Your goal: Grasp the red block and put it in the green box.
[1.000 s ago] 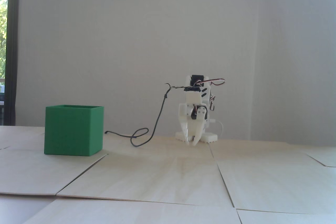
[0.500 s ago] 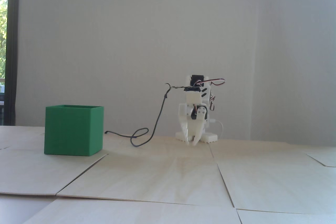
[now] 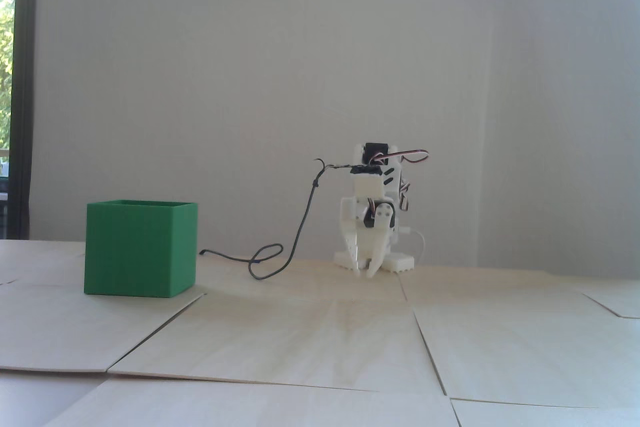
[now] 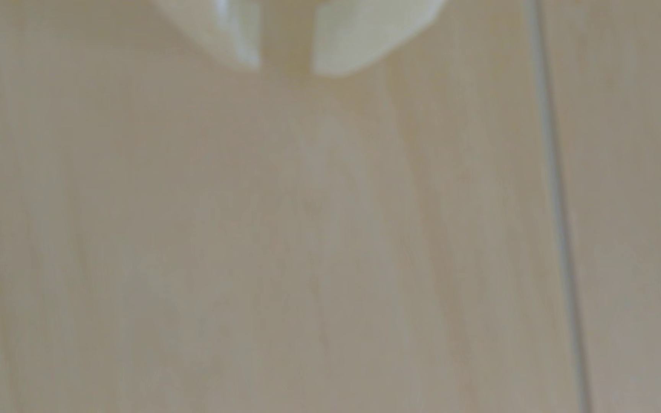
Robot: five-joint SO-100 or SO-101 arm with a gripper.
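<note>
Table (image 3: 320, 337): pale wood panels w/ visible seams. On it: green box (image 3: 140, 249) at left, black cable (image 3: 265, 264) looped mid, white arm base (image 3: 400, 263).

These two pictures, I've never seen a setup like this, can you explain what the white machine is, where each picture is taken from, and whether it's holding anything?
The white machine is a small robot arm folded down on a pale wooden table. Its tool, a two-finger pincer, points down close to the tabletop.

The fixed view comes from a camera standing low on the table, facing the arm and the wall. The blurry wrist view comes from a camera riding on the arm, looking down past the fingertips at bare wood.

On the table stands the green box, open at the top, left of the arm in the fixed view, with a dark cable trailing between them. There is a small gap between the fingers, and nothing is held. The red block shows in neither picture; the box's inside is hidden.
</note>
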